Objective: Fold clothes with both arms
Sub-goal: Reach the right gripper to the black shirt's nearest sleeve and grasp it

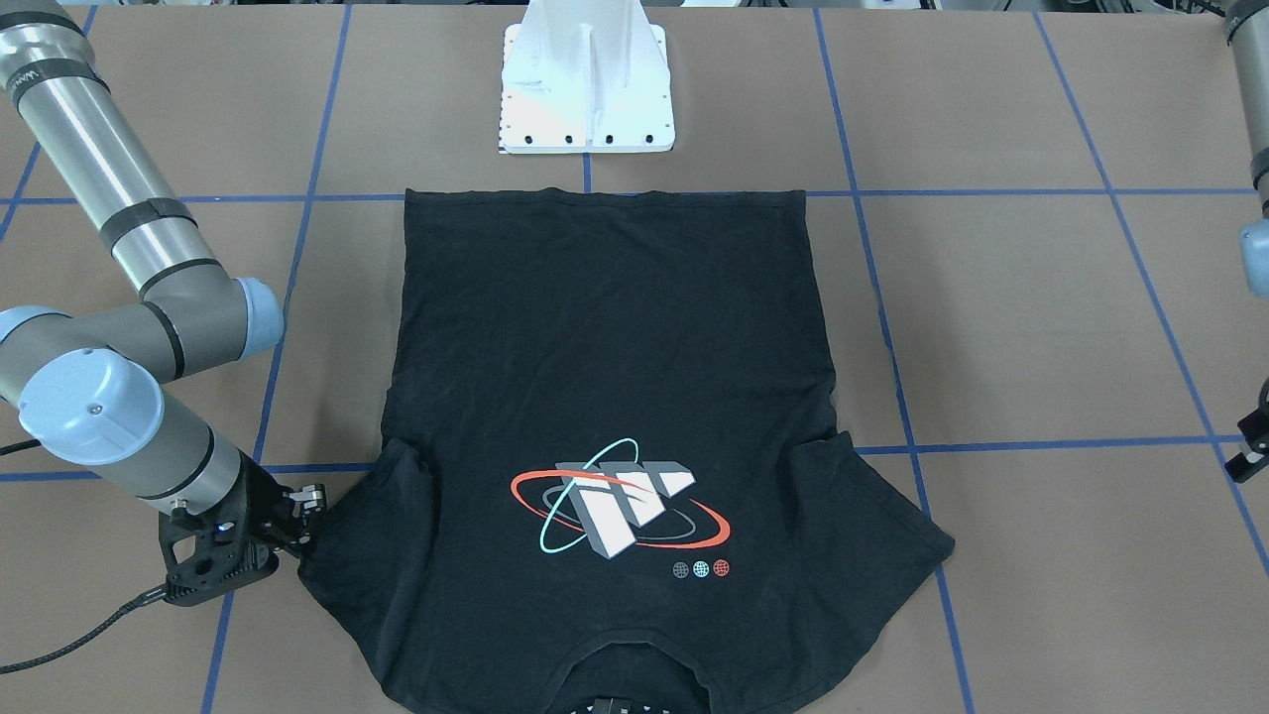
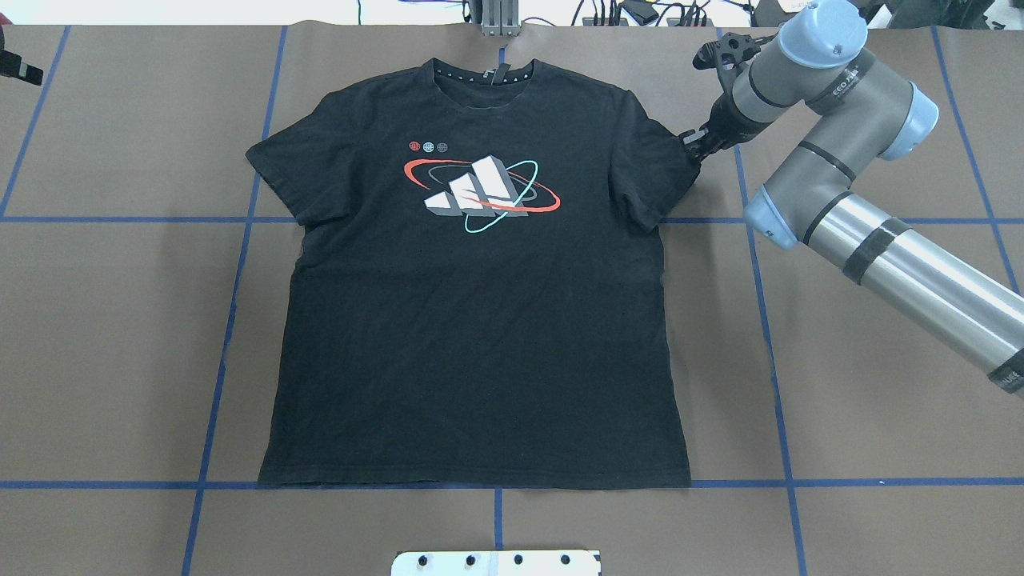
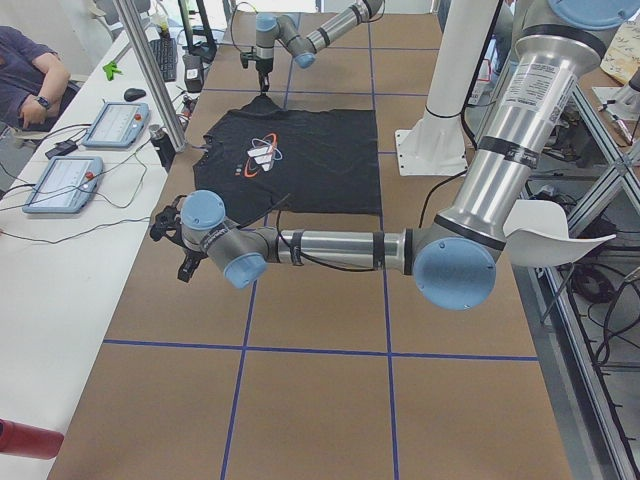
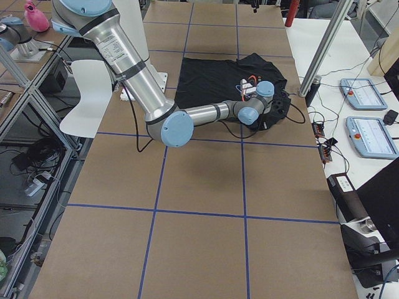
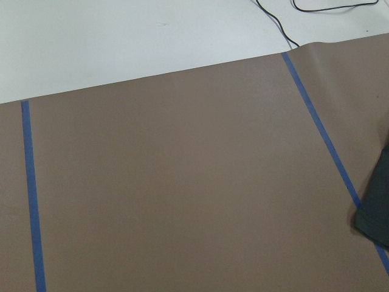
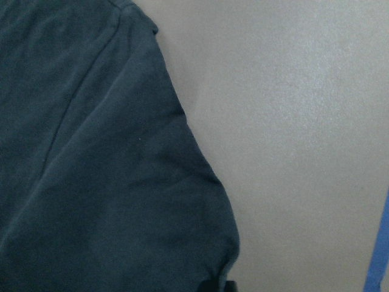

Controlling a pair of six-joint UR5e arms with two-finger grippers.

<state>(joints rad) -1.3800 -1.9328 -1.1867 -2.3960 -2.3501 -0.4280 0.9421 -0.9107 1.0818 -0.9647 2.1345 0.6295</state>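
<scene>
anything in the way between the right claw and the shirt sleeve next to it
Nothing visible. The right claw sits at the edge of the sleeve of the T-shirt, with only bare table paper around it.

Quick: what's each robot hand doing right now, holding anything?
Left gripper: clear of the T-shirt, open and empty.
Right gripper: at the sleeve edge, closed on the cloth.

t-shirt point(image 1: 605, 377) flat — right claw point(image 1: 313, 517) at sleeve point(image 1: 359, 560)
</scene>
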